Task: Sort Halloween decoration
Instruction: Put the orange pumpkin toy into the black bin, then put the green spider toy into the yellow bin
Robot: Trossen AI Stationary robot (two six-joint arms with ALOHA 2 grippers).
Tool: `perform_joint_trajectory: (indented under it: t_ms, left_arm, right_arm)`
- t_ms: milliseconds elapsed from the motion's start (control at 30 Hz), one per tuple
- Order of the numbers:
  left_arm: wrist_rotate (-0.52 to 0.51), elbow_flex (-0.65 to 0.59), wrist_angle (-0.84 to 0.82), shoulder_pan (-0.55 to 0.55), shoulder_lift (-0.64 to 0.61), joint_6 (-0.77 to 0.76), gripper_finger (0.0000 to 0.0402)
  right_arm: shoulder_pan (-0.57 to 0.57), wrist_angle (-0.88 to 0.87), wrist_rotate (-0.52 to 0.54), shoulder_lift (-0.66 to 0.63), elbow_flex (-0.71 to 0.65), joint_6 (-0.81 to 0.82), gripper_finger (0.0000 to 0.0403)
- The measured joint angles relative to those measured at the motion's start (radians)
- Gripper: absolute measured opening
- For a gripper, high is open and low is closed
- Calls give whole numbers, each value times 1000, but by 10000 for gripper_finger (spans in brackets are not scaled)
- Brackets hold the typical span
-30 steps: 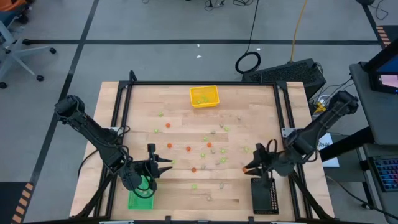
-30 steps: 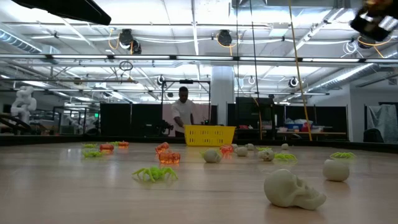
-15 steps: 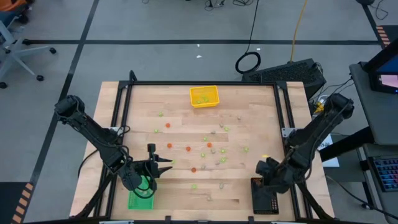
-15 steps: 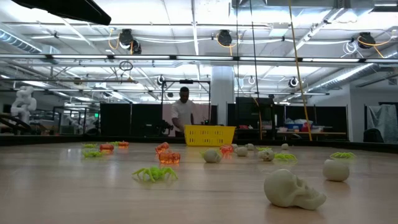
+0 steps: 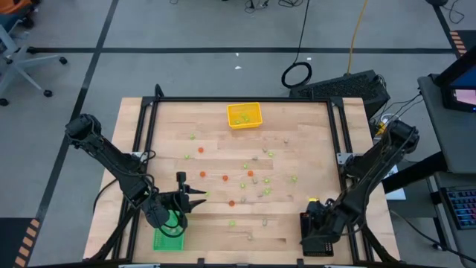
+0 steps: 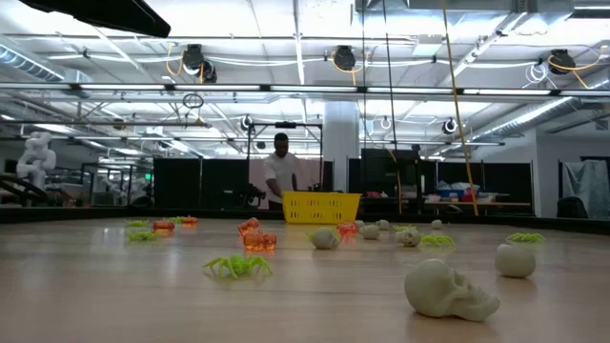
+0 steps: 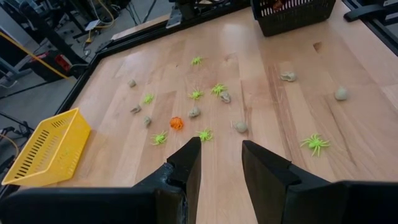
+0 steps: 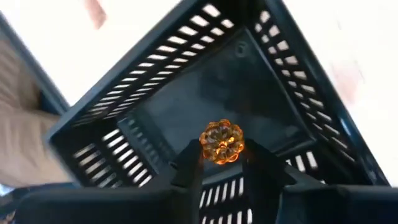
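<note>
The right gripper (image 8: 219, 163) hangs over the black tray (image 8: 186, 118) at the table's (image 5: 297, 134) near right corner, its fingers (image 8: 189, 165) pinching a small orange pumpkin (image 8: 221, 142) above the tray's floor. From above, that gripper (image 5: 318, 223) sits over the tray's (image 5: 316, 242) upper end.

The left gripper (image 7: 216, 168) waits at the table's near left, beside the green tray (image 5: 165, 240), fingers a narrow gap apart and holding nothing; in the high view it (image 5: 195, 197) points toward the middle of the table.

The rest of the decoration lies scattered across the middle of the table: green spiders (image 7: 315, 144), orange pieces (image 7: 177, 123) and pale skulls (image 7: 287, 76). From table height a skull (image 6: 448, 289) lies nearest, with a green spider (image 6: 236, 266) to its left. The yellow tray (image 5: 245, 115) stands at the far edge with some green pieces inside. A person (image 6: 280, 171) stands in the room beyond.
</note>
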Motion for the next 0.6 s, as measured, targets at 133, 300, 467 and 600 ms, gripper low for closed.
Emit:
perform_joint_trajectory:
  t_ms: [133, 300, 467, 600]
  left_arm:
    - [0, 0, 7, 0, 0, 0, 115]
    - [0, 0, 27, 17, 0, 0, 115]
    - [0, 0, 63, 62, 20, 1, 115]
    - [27, 1, 106, 108, 66, 0, 115]
  right_arm:
    - [0, 0, 1, 29, 0, 18, 113]
    - [0, -6, 3, 21, 5, 26, 141]
    - [2, -27, 21, 10, 67, 10, 144]
    - [27, -73, 148, 10, 164, -70, 135]
